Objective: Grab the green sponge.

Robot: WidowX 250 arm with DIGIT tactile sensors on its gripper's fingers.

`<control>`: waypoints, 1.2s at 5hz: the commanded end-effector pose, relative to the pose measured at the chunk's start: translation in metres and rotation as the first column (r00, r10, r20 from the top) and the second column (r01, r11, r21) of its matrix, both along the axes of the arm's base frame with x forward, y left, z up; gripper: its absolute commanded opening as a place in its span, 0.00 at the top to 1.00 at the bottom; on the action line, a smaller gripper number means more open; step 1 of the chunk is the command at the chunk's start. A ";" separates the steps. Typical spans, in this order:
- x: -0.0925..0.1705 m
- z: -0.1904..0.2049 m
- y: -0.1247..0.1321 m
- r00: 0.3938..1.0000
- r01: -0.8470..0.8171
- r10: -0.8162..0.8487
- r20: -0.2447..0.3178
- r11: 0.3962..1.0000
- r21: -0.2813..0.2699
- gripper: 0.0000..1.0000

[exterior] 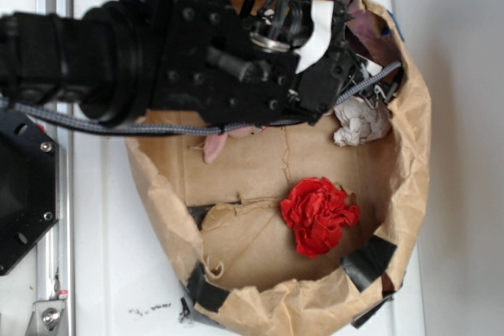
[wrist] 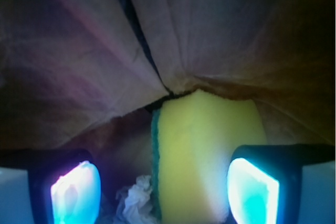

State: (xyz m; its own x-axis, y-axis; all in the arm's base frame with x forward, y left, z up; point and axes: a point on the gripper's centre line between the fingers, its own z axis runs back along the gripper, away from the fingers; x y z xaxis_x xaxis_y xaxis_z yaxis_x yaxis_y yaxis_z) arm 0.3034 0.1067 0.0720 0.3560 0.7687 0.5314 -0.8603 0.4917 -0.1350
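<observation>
Exterior view, left side: the black arm (exterior: 118, 53) reaches in across the white surface (exterior: 102, 257) and over the upper part of the brown paper bag (exterior: 409, 155), covering whatever lies under it. The green sponge is hidden here. A pink plush toy (exterior: 214, 145) peeks out below the arm; the red cloth ball (exterior: 317, 215) sits lower on the bag floor, well apart from the arm; the white paper wad (exterior: 361, 122) lies at the right, just beside the wrist end. Wrist view, left to right: one fingertip (wrist: 75, 192), the paper wad (wrist: 135, 200) low down, then the green sponge (wrist: 205, 156), yellow face toward the camera, green layer along its left edge, set against the bag wall (wrist: 79, 51); then the other fingertip. The hand (wrist: 164, 192) is spread apart, with the sponge still ahead of it. Judgement: approach and alignment are not yet done; closing and lifting come after.
</observation>
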 end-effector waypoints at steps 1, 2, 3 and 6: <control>-0.003 0.009 0.018 0.994 -0.086 0.082 0.076 0.995 0.046 0.00; -0.002 -0.011 0.024 0.995 -0.098 0.096 0.029 0.990 0.098 0.00; -0.004 -0.023 0.022 0.997 -0.074 0.076 -0.012 0.989 0.130 0.00; -0.007 -0.025 0.013 0.999 0.002 0.003 -0.051 0.995 0.098 1.00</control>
State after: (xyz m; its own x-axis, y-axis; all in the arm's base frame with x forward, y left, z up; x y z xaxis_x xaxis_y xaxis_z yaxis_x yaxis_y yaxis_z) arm 0.2976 0.1179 0.0326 0.3974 0.7219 0.5665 -0.8723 0.4888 -0.0110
